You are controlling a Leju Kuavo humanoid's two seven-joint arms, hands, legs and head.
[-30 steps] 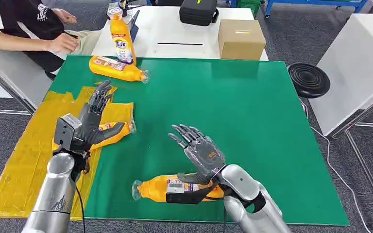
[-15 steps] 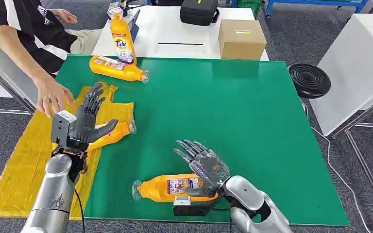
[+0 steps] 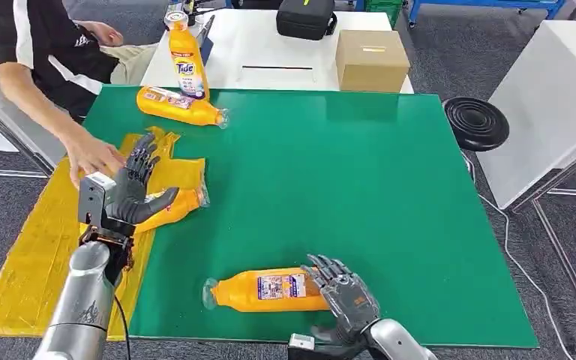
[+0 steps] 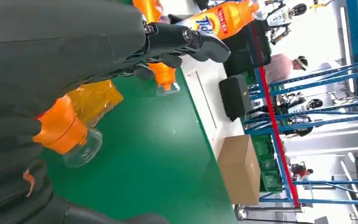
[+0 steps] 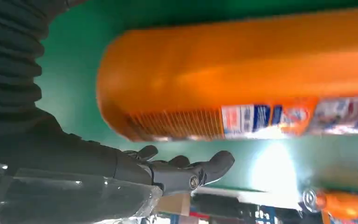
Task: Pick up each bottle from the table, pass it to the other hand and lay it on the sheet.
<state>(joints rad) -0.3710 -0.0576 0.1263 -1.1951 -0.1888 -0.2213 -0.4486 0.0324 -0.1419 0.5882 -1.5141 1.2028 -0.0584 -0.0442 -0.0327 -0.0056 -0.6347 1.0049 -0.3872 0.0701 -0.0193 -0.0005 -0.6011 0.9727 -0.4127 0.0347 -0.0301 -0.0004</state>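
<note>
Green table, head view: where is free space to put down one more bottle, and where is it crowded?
The green table is bare across its middle and right, between the near bottle and the cardboard box. It is crowded at the yellow sheet, where the left hand, a bottle and a person's hand meet.

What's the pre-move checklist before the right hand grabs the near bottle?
1. Near bottle lying flat on the green mat, in reach: ok.
2. Right hand open, at the bottle's base end, not gripping: ok.
3. Left hand free to receive: not ok, it rests over the bottle on the sheet.
4. Yellow sheet clear of people: not ok, a person's hand is over it.
5. Right fingers touching the bottle: cannot tell.
</note>
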